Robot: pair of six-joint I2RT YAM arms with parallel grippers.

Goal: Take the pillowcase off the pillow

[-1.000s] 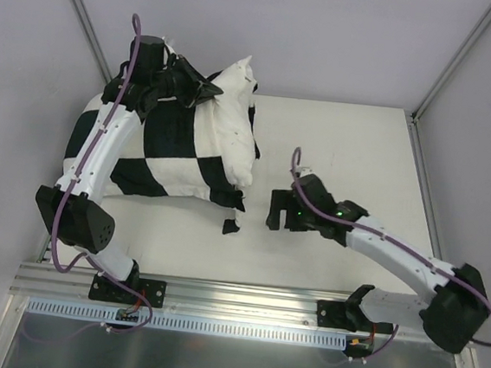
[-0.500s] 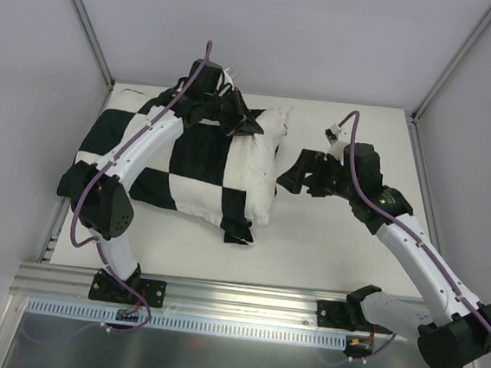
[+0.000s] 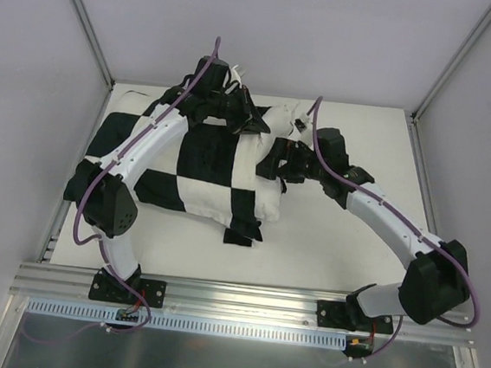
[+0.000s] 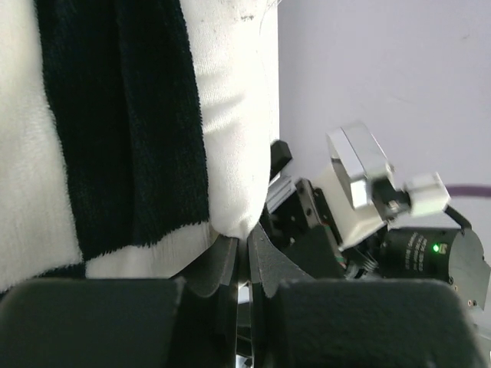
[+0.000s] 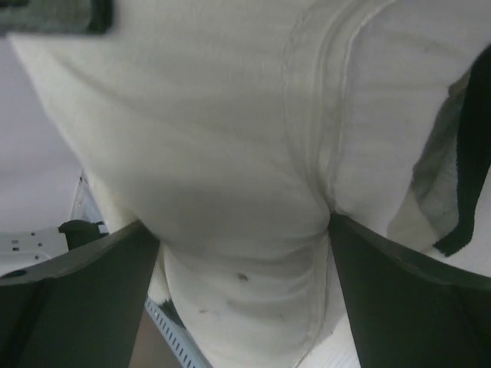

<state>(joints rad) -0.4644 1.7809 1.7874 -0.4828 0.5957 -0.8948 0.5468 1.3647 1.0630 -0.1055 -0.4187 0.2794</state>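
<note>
The pillow [image 5: 230, 115] lies left of centre on the table [image 3: 352, 246], mostly sheathed in the black-and-white checkered pillowcase [image 3: 204, 158]; its long axis runs left to right across the table, and its plain white end pokes out of the case's mouth on the right side. That bare end sits directly between the fingers of the right gripper [image 5: 238, 222], which are spread wide, with the stuffing filling the gap and touching both; I see no firm squeeze yet. The left gripper [image 4: 244, 257] is at the far edge of the same mouth, its fingers closed narrow on the pillowcase's rim. The right arm is thus the nearer to the pillow itself; pulling the case on should go along the long axis, the pillow leftward and the case held or drawn rightward. Most of the pillow is already inside, so the insertion looks nearly done.
</note>
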